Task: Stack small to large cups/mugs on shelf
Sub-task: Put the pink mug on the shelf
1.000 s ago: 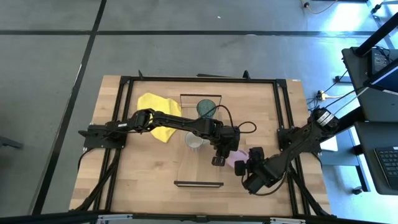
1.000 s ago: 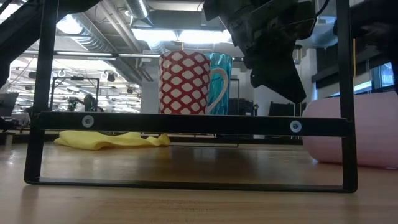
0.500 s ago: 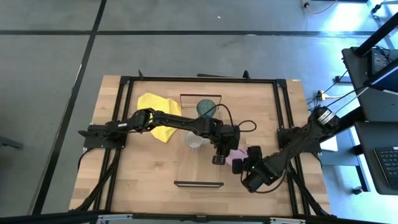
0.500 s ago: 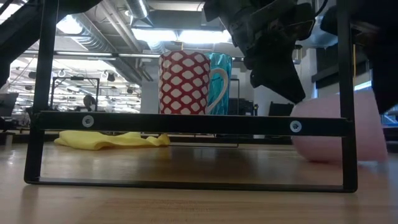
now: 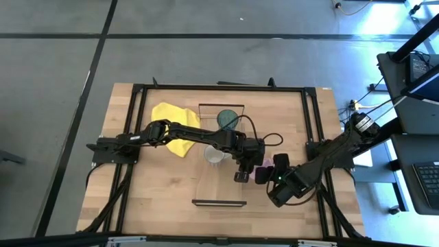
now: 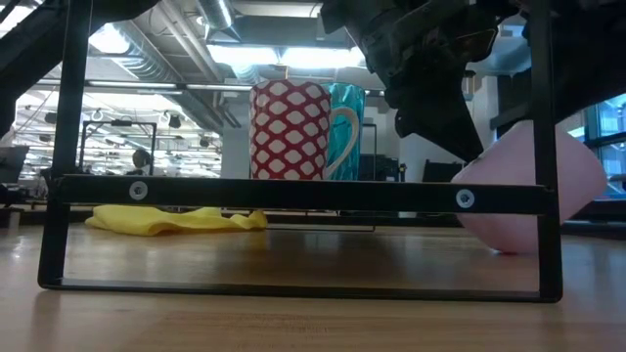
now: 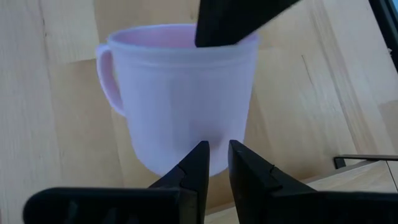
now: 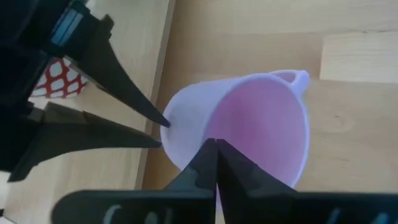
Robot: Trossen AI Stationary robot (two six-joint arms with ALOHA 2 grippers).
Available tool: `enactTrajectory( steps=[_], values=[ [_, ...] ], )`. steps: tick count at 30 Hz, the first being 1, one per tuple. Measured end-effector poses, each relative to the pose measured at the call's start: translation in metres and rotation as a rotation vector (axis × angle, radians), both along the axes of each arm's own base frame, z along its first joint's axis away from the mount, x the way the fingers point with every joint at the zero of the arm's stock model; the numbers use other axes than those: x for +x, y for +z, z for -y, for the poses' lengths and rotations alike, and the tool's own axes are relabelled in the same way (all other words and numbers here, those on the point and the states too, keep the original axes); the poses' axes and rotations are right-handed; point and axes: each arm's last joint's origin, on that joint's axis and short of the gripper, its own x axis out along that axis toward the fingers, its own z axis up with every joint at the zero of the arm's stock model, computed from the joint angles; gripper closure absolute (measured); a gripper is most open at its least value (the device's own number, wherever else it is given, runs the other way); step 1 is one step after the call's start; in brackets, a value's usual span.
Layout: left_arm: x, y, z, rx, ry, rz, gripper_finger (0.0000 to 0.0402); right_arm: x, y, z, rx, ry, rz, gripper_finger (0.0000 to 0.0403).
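Note:
The pink mug [image 5: 260,171] stands tilted on the table just right of the shelf [image 5: 218,185]. It also shows in the low view [image 6: 528,196]. My right gripper [image 8: 215,144] is shut on it. My left gripper [image 7: 218,163] is all but shut, with its tips at the mug's outer wall [image 8: 180,134] on the side facing the shelf. A white mug with a red pattern [image 6: 290,129] and the teal tumbler [image 6: 345,122] stand upright on their bases on the shelf board [image 6: 293,193]. My right gripper holds the pink mug by its rim [image 8: 209,124], on the side away from the handle [image 8: 298,76], one finger inside and one outside. The mug is tilted, the lower edge of its base [image 6: 509,244] on the table. Whether my left gripper's fingertips [image 8: 163,122] touch the mug's outer wall, I cannot tell.
A yellow cloth [image 5: 175,130] lies on the table left of the shelf. The shelf's dark end frame [image 6: 59,147] stands in front in the low view. A black frame [image 5: 312,116] runs round the tabletop.
My right gripper has moved toward the table's left, toward my left gripper, holding the pink mug. The mug has slid toward the shelf and tipped up from lying on its side to clearly tilted, its base edge staying on the table.

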Motion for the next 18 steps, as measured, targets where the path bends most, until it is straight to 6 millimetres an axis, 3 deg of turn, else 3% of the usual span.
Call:
enactTrajectory(
  steps=[11,18],
  values=[
    [0.000,0.000,0.000,0.000,0.000,-0.003,0.0347,0.025,0.003,0.012,-0.002,0.096,0.049,0.0397],
    [0.000,-0.001,0.000,0.001,0.000,-0.007,0.0347,0.026,0.002,0.014,0.010,0.118,0.017,0.0397]
  ],
)
